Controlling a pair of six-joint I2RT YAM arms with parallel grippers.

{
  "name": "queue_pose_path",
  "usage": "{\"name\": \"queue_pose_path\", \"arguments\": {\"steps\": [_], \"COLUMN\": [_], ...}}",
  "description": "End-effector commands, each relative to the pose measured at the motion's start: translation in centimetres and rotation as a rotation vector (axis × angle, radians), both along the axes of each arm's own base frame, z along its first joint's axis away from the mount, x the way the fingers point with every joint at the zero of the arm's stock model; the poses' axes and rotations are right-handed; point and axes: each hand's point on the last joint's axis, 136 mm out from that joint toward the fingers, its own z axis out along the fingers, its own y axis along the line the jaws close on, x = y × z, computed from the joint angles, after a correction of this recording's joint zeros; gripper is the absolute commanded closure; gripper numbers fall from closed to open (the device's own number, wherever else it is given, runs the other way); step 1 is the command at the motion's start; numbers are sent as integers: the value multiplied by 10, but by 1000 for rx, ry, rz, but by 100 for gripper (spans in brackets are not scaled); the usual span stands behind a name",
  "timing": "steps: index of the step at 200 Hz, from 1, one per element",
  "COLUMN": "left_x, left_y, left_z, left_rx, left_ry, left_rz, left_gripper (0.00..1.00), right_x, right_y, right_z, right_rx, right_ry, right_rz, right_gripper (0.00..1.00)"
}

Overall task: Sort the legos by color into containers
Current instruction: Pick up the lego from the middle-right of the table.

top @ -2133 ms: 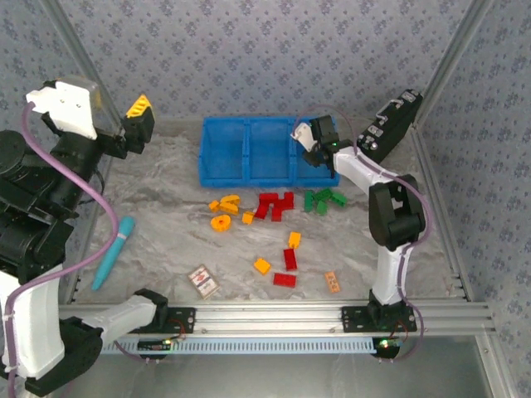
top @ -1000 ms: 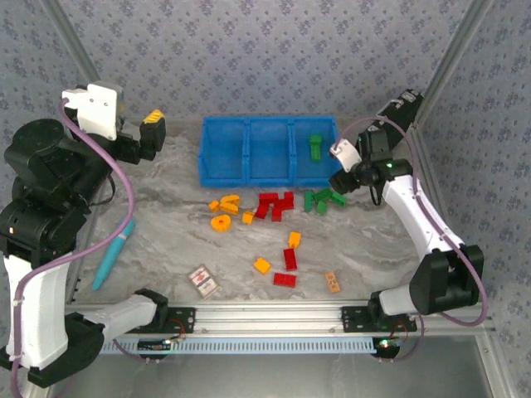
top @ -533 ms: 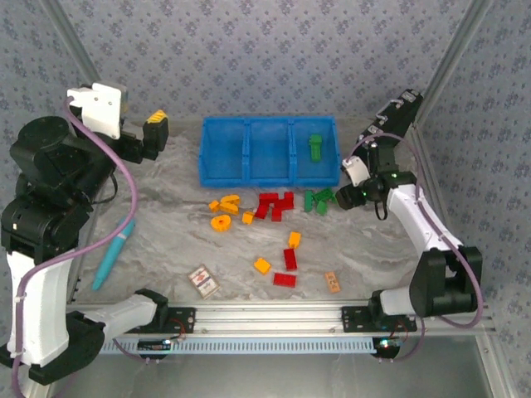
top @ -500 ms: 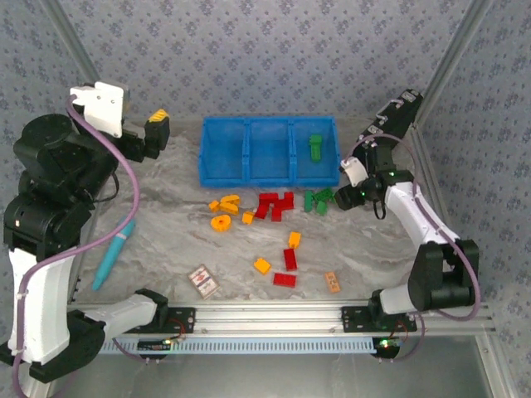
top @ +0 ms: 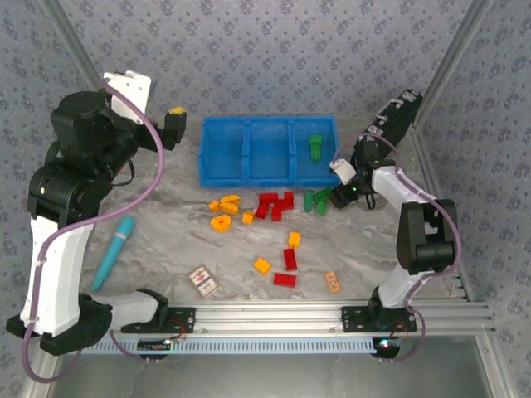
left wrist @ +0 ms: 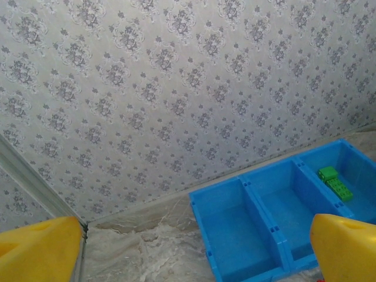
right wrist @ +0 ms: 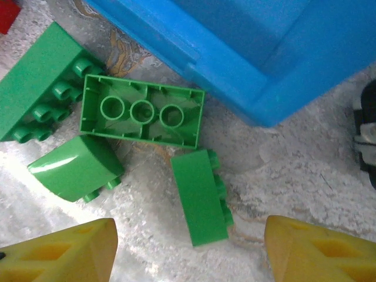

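Fingers of the right gripper [right wrist: 189,249], spread and empty, have come back down just above the loose green legos [right wrist: 141,111] beside the blue bin [top: 265,121], one green brick [top: 315,148] already lying in its right-hand compartment [top: 308,171], so another green pick seems next.

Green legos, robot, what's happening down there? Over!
Left pincer open, raised; right pincer open, over four green legos on the table. Right compartment of blue bin holds a green lego. Its wall close beside the pile.
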Motion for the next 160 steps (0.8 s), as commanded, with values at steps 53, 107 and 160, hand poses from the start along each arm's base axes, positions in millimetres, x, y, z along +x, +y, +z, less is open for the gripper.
{"name": "queue_pose_path", "arguments": {"steps": [53, 107, 160], "left_x": [5, 13, 16], "left_y": [-8, -17, -20], "left_z": [5, -1, -3], "left_rx": [-23, 0, 13], "left_ry": [36, 59, 63], "left_rz": [-17, -30, -37], "left_gripper": [0, 0, 0], "right_x": [29, 28, 18], "right_y": [-1, -5, -2], "right_z": [-25, -43, -48], "right_rx": [-96, -142, -127], "right_ry": [11, 52, 97], "right_rz": [66, 88, 101], "right_gripper": [32, 41, 70]}}
